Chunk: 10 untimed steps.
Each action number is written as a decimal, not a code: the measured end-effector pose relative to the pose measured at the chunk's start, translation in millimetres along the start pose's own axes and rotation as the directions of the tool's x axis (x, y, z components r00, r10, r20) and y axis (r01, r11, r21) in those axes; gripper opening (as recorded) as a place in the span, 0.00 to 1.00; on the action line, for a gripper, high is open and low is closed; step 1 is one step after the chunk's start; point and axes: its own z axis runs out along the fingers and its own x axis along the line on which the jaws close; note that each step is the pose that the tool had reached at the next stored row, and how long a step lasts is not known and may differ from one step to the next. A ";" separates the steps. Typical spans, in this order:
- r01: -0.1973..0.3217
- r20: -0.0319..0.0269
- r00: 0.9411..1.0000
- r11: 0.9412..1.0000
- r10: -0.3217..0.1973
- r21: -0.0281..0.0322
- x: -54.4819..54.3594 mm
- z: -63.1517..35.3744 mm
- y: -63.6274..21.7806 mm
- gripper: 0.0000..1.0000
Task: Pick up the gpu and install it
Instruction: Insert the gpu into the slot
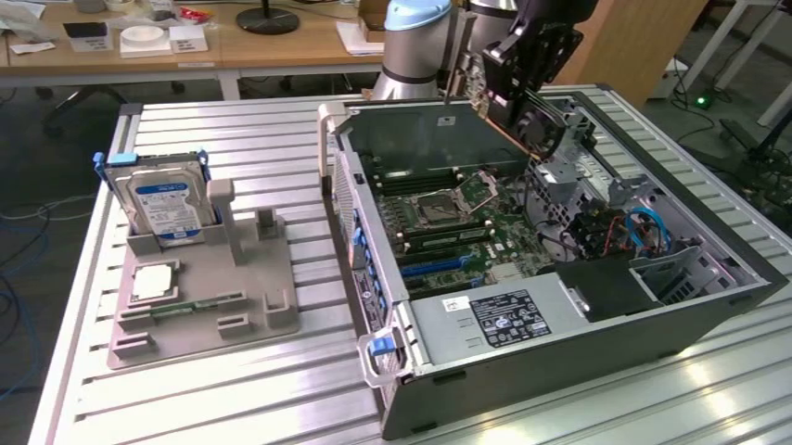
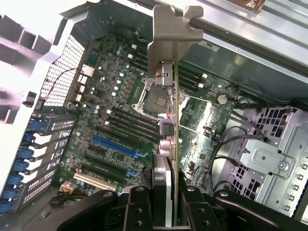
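The gripper clenches the gpu edge-on, its bracket pointing away from the fingers, over the motherboard. The blue slot lies beyond the fingertips, off to one side. You'd best square the card's edge to the slot.

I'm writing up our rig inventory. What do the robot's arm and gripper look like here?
The arm is a thick, silver-grey tube with a rounded joint, topped by a light blue cap. The gripper is matte black and blocky. Its two fingers are black angular bars studded with round screw heads.
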 end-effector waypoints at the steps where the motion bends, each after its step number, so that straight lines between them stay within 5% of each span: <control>1: 0.006 0.000 1.000 1.000 -0.006 0.000 0.1 0.0 -0.2 0.28; 10: 0.066 -0.003 0.998 0.998 -0.066 -0.002 0.7 0.1 -1.9 0.28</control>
